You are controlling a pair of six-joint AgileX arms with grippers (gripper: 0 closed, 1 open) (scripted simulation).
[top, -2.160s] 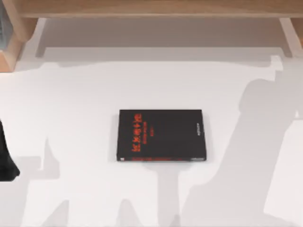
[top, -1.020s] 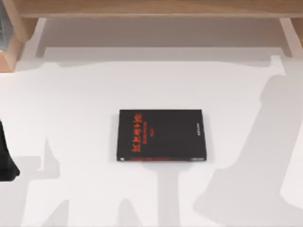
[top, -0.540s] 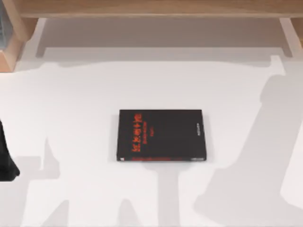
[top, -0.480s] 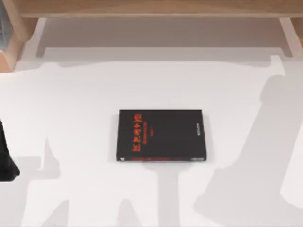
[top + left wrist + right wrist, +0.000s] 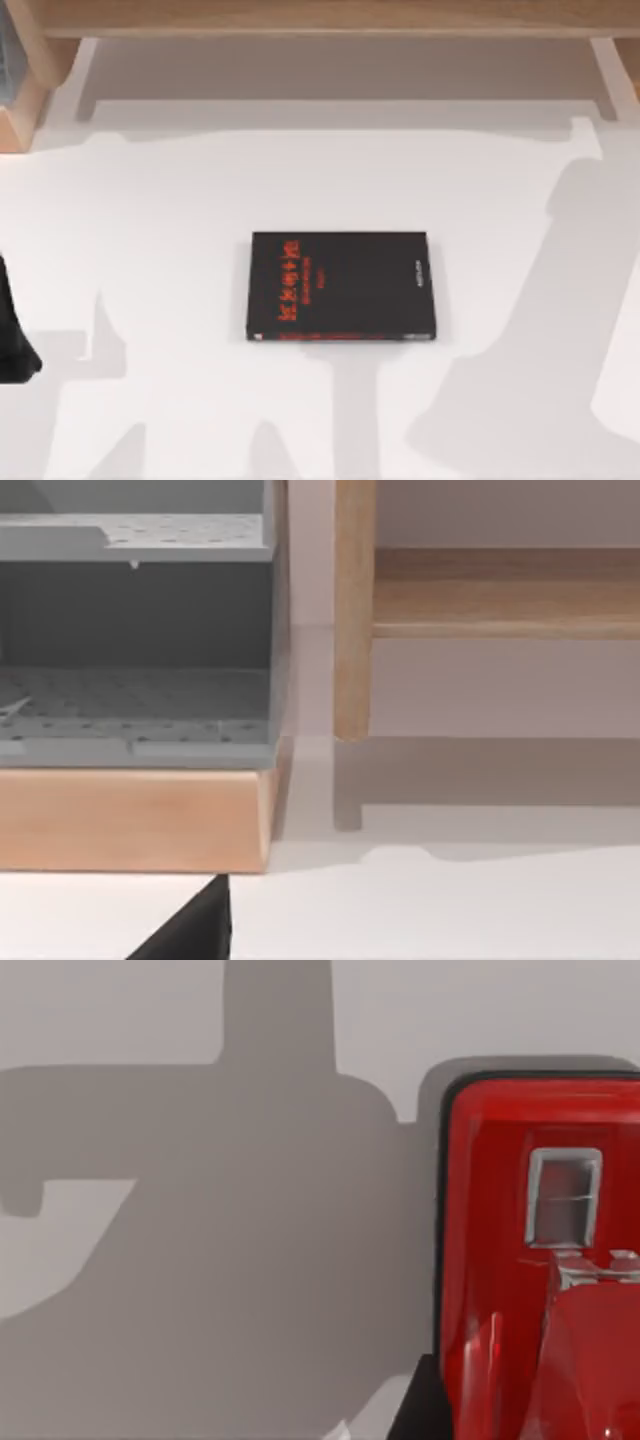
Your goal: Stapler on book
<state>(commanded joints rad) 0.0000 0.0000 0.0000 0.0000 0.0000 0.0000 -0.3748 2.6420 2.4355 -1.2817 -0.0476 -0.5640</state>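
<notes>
The black book (image 5: 340, 287) lies flat in the middle of the white table, with red lettering near its left edge and a thin white line of text near its right edge. Nothing rests on its cover. The bright red stapler (image 5: 535, 1260) looms very close in the right wrist view, lying on the white table with a small pale window on its top. A dark part of my right gripper (image 5: 415, 1415) shows just beside it. My left arm (image 5: 12, 345) stays parked at the table's left edge.
A wooden shelf (image 5: 320, 15) runs along the back of the table. A grey drawer unit on a wooden base (image 5: 135, 630) and a wooden post (image 5: 352, 610) stand at the far left. A broad arm shadow (image 5: 560, 330) covers the table's right side.
The right arm's shadow has slid toward the table's right edge since the earliest frame and has been nearly still for the last second. Book and left arm have not moved.
</notes>
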